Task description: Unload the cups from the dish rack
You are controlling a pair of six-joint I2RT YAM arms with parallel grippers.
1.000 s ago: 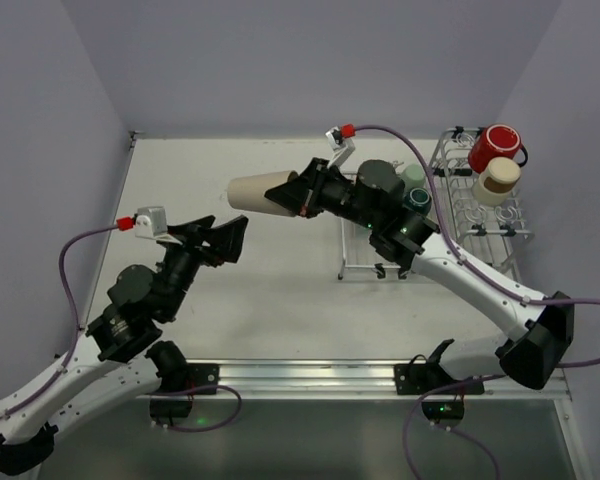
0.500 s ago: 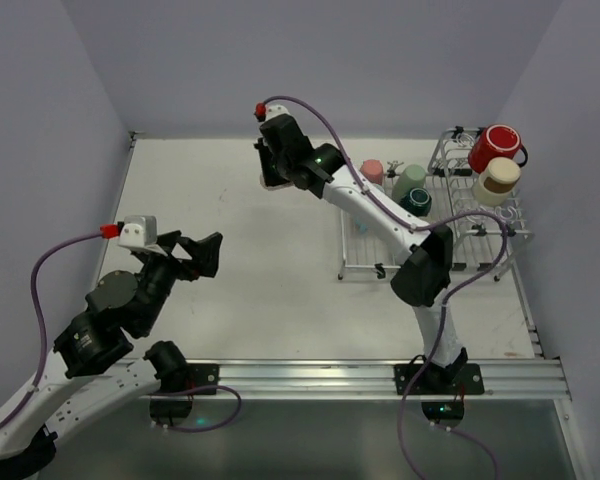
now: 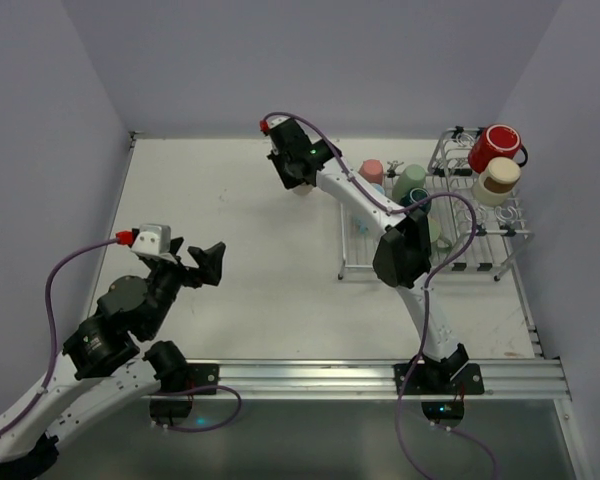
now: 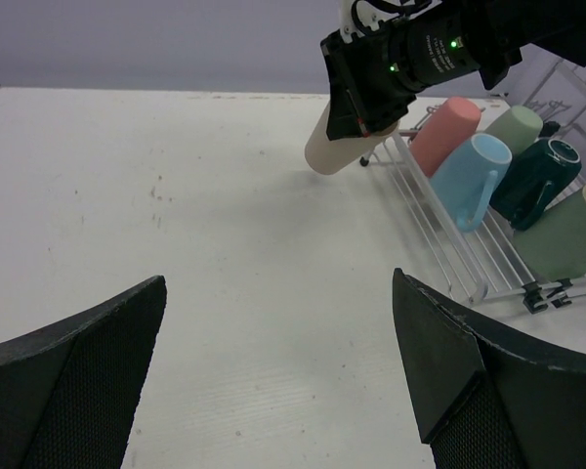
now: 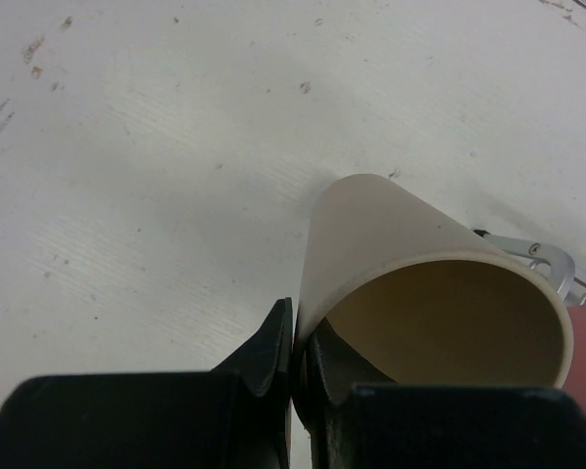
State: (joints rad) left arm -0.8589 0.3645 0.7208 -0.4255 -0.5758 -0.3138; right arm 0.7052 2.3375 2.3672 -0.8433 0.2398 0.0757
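My right gripper (image 3: 298, 182) (image 5: 295, 322) is shut on the rim of a beige handleless cup (image 4: 330, 149) (image 5: 400, 234), one finger inside and one outside. The cup hangs tilted over the far middle of the table, its base low by the surface, left of the dish rack (image 3: 480, 243) (image 4: 447, 244). Lying in the rack are a pink cup (image 3: 372, 169) (image 4: 444, 132), a light blue mug (image 4: 474, 176), a sage green cup (image 3: 412, 180) (image 4: 513, 127), a dark teal mug (image 4: 537, 181) and another green cup (image 4: 566, 239). A red mug (image 3: 495, 147) and a cream cup (image 3: 498, 180) sit on its raised end. My left gripper (image 3: 215, 258) (image 4: 278, 283) stands open over bare table at the left.
Purple walls close the table on the left, back and right. A metal rail (image 3: 380, 375) runs along the near edge between the arm bases. The right arm (image 3: 405, 250) stretches diagonally over the rack's left part.
The right arm has lowered the beige cup over the far middle. The left arm has drawn back a little toward the near left.
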